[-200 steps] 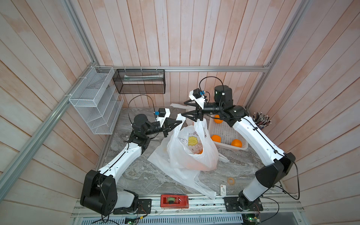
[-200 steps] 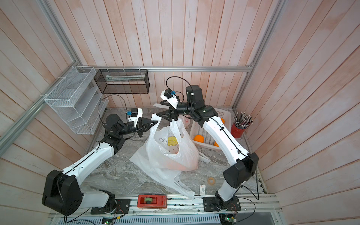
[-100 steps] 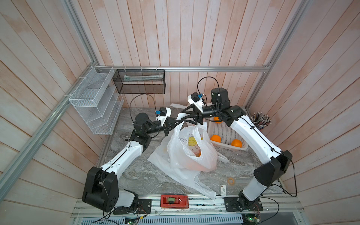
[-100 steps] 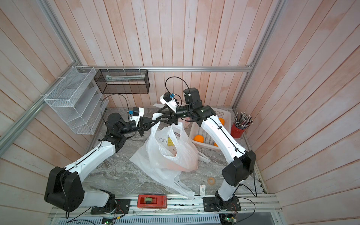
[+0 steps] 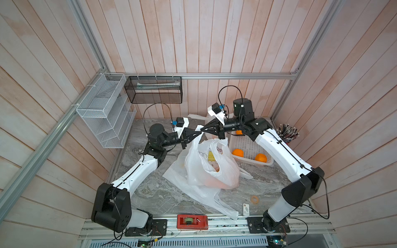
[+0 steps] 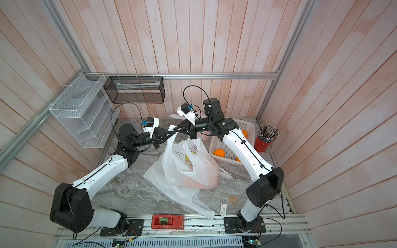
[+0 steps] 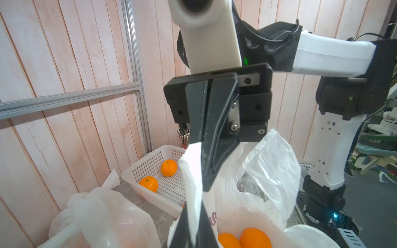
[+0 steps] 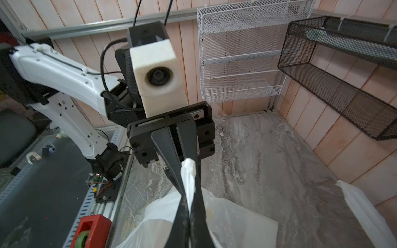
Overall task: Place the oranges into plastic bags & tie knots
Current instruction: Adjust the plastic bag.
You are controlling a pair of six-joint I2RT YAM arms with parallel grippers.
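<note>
An open plastic bag [image 5: 212, 165] printed with cartoons stands mid-table, with oranges [image 7: 254, 237] showing inside. One of its handle strips [image 8: 188, 176] is pulled up and left. My left gripper [image 5: 198, 133] and right gripper [image 5: 202, 129] meet tip to tip on that strip, both shut on it. The left wrist view shows the strip running between the left fingers [image 7: 184, 227]. Three more oranges [image 5: 237, 152] lie in the white perforated basket [image 5: 251, 141]. Another filled bag [image 7: 103, 216], its top bunched into a knot [image 7: 72, 219], rests by the back wall. A flat bag [image 5: 206, 199] lies underneath.
A red cup of pencils [image 5: 286, 134] stands at the back right. On the walls hang a white wire rack [image 5: 105, 111] and a black mesh basket [image 5: 153, 90]. A red tape dispenser [image 5: 192, 222], a tape ring [image 5: 255, 199] and a small card [image 5: 246, 209] sit near the front rail.
My right gripper, open a second ago, has shifted slightly by the left gripper's tips and shut on the handle strip. The left arm has hardly moved.
</note>
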